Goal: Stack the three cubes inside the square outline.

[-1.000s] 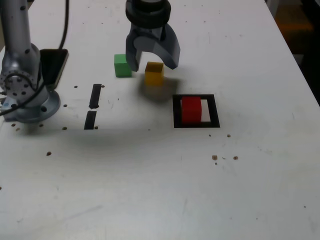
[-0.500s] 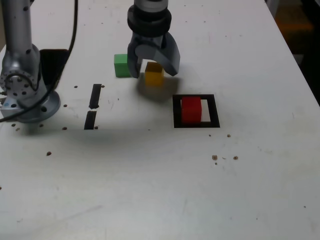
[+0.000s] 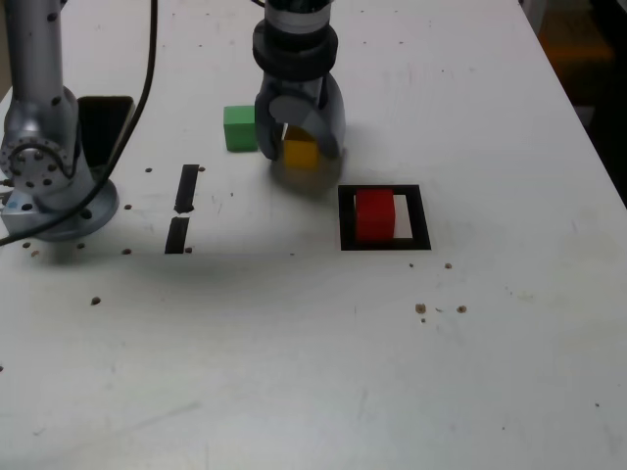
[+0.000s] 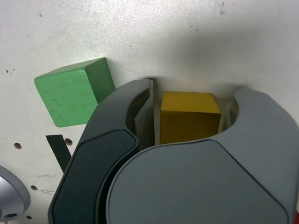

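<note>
The yellow cube (image 3: 301, 154) (image 4: 189, 116) rests on the white table with my gripper (image 3: 300, 147) (image 4: 191, 100) lowered over it, its fingers close to two opposite sides. Just to the exterior view's left stands the green cube (image 3: 238, 128) (image 4: 70, 95), close beside one finger but apart from it. The red cube (image 3: 373, 213) sits inside the square outline (image 3: 422, 217), toward its left part, leaving white centre showing on its right. The red cube, but for a sliver at the lower right corner, and the outline are out of the wrist view.
Two short black strips (image 3: 187, 188) (image 3: 177, 235) lie at the exterior view's left, near the arm's round base (image 3: 49, 196). A black flat object (image 3: 103, 127) lies behind the base. Small dark specks dot the table.
The gripper has come down over the yellow cube and its fingers have narrowed from wide open but do not yet hold the cube's sides. None of the cubes has shifted.
</note>
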You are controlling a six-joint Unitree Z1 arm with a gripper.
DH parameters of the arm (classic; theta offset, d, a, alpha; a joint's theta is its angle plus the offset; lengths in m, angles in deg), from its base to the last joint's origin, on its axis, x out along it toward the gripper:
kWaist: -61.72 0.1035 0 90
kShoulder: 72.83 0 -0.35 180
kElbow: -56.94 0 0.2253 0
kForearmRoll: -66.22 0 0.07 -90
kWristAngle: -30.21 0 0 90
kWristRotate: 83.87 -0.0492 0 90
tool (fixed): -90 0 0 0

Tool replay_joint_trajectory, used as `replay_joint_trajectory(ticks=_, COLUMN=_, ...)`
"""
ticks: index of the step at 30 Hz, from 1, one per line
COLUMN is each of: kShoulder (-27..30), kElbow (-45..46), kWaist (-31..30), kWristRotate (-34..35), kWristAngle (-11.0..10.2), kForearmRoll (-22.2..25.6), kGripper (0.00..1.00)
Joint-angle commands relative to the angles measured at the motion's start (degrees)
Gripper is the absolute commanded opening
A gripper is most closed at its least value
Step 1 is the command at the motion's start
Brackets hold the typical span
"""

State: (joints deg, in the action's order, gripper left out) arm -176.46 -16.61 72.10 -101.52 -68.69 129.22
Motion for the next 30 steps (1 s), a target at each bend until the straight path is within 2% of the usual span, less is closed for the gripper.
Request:
replay_joint_trajectory(ticks=1, kShoulder=0.0, kElbow=0.1, kWaist=0.2, kWristRotate=0.1, kWristAngle=0.2, kForearmRoll=0.0, kGripper=0.43)
replay_joint_trajectory(ticks=7, kShoulder=0.0, kElbow=0.2, kWaist=0.3, kWristRotate=0.1, kWristAngle=1.0, kForearmRoll=-0.2, kGripper=0.35)
replay_joint_trajectory(ticks=16, kShoulder=1.1, kElbow=-0.3, kWaist=0.3, kWristRotate=0.1, kWristAngle=0.8, kForearmRoll=0.3, kGripper=0.26)
replay_joint_trajectory(ticks=25, kShoulder=3.1, kElbow=-1.1, kWaist=0.3, kWristRotate=0.1, kWristAngle=0.6, kForearmRoll=2.2, kGripper=0.19)
replay_joint_trajectory(ticks=30, kShoulder=4.2, kElbow=-1.8, kWaist=0.2, kWristRotate=0.1, kWristAngle=0.9, kForearmRoll=3.7, kGripper=0.18)
